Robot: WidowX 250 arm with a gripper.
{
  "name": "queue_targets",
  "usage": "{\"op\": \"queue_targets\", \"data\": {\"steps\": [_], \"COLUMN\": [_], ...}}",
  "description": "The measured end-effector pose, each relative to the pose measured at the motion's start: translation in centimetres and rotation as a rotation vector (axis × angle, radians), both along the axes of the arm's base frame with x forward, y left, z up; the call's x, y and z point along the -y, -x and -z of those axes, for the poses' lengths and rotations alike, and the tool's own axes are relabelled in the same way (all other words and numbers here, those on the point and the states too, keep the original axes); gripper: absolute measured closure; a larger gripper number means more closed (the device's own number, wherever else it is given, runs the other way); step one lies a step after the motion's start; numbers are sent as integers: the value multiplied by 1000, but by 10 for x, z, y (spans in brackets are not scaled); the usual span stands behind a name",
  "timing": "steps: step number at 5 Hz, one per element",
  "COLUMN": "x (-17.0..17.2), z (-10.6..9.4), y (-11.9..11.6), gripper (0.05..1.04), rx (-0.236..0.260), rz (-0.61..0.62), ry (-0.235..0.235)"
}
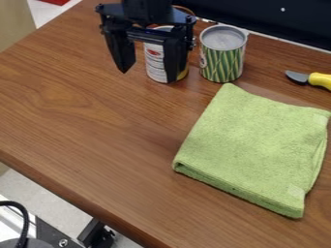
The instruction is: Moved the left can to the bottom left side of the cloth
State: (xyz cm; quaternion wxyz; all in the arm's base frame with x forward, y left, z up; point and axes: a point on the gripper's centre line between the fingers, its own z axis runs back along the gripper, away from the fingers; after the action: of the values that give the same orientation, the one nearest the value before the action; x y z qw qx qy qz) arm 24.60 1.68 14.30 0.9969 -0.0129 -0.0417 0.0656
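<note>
The gripper [147, 76] hangs over the far part of the wooden surface [84, 126], at the left can. Its jaws stand wide apart with nothing gripped; one is in front of the can, and whether it touches the can cannot be told. The left can [154, 65], white-labelled with a red mark, stands upright toward the far edge, off the cloth. Just beside it, on the right, is an upright green-striped can [223, 60]. The folded green cloth [252, 140] lies nearer the front, and a yellow-handled tool [319, 80] lies by the right edge of the view.
</note>
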Motion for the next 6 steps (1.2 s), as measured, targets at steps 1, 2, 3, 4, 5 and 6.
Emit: {"op": "queue_targets", "data": {"steps": [1, 2, 3, 4, 5, 6], "x": [0, -9, -20, -34, -43, -46], "z": [6, 10, 6, 1, -1, 3], "y": [1, -13, -34, -57, -83, -105], "gripper": [83, 83, 83, 83, 83, 83], "rx": [-22, -16, 64, 170, 252, 303], "rz": [1, 49, 69, 118, 138, 167], "ry": [-1, -68, -100, -148, -197, -216]}}
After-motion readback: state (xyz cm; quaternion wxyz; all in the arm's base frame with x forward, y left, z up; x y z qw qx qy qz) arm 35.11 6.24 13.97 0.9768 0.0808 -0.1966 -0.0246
